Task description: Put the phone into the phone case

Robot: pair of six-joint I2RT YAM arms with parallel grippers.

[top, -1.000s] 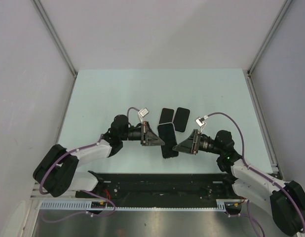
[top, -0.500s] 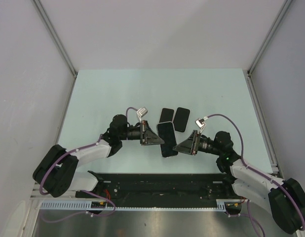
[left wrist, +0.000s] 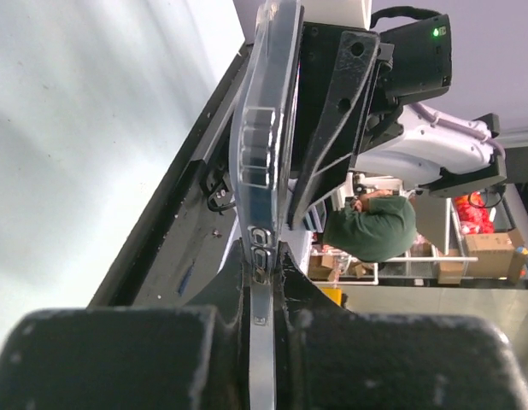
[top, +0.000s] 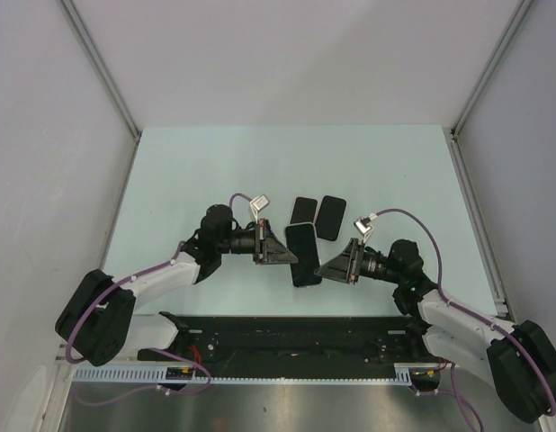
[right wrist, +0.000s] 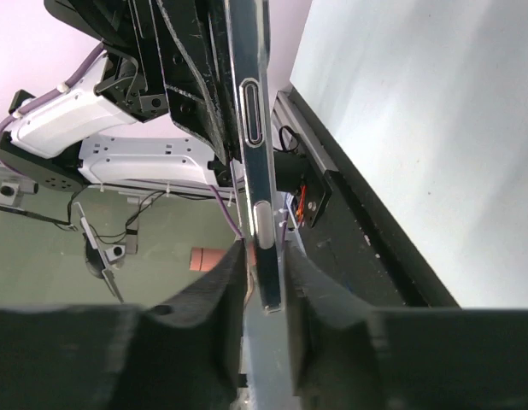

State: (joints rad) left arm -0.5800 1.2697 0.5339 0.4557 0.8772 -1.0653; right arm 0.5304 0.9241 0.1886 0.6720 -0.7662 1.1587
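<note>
While the left hand (top: pixel 288 253) pinches the clear phone case (left wrist: pixel 262 128) by its edge, fingers nearly together, the case hangs clear of the pale tabletop (top: pixel 197 171) (two dark slabs (top: pixel 302 210) lie side by side on it, farther back). Close against the case, the silver-rimmed phone (right wrist: pixel 251 128) is nipped at its end by the right hand (top: pixel 319 268), fingers narrow on it. Whether the phone is seated in the case I cannot tell.

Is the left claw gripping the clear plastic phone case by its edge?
Yes, the left claw pinches the edge of the clear plastic phone case between its black fingers.
</note>
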